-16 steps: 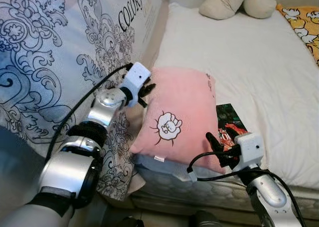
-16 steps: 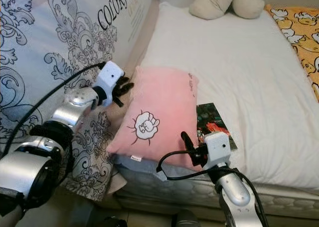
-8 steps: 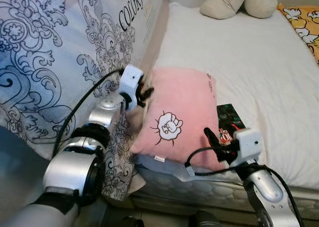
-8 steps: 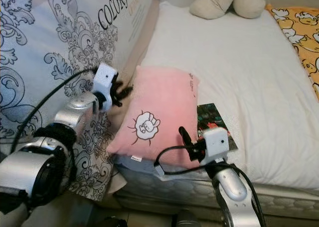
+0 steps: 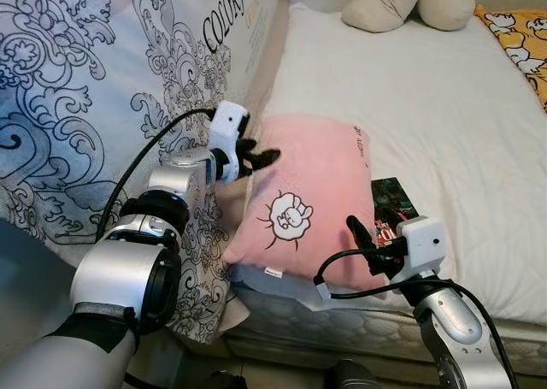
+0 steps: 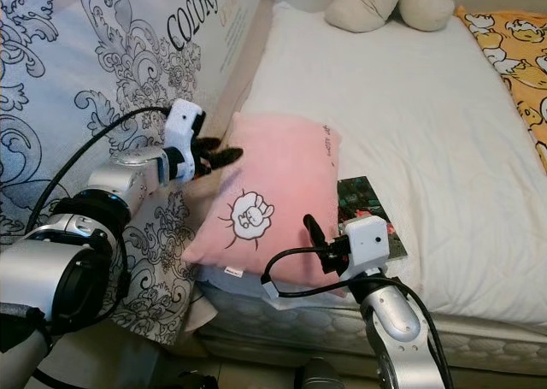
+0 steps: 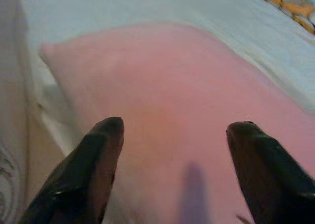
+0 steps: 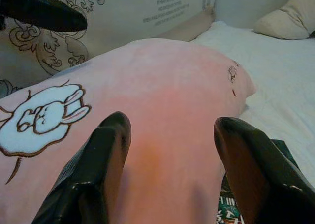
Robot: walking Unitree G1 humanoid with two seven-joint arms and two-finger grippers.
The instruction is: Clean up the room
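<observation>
Two open grippers flank the pink pillow, holding nothing: left gripper at its far corner, right gripper at its near edge; its long axis runs between them along the bed

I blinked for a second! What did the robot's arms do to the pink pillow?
The left gripper swung in over the pink pillow's upper corner, fingers open. The right gripper crept slightly along its near edge, also open. Neither has grabbed it. Pillow, booklet and bed stayed put.
</observation>
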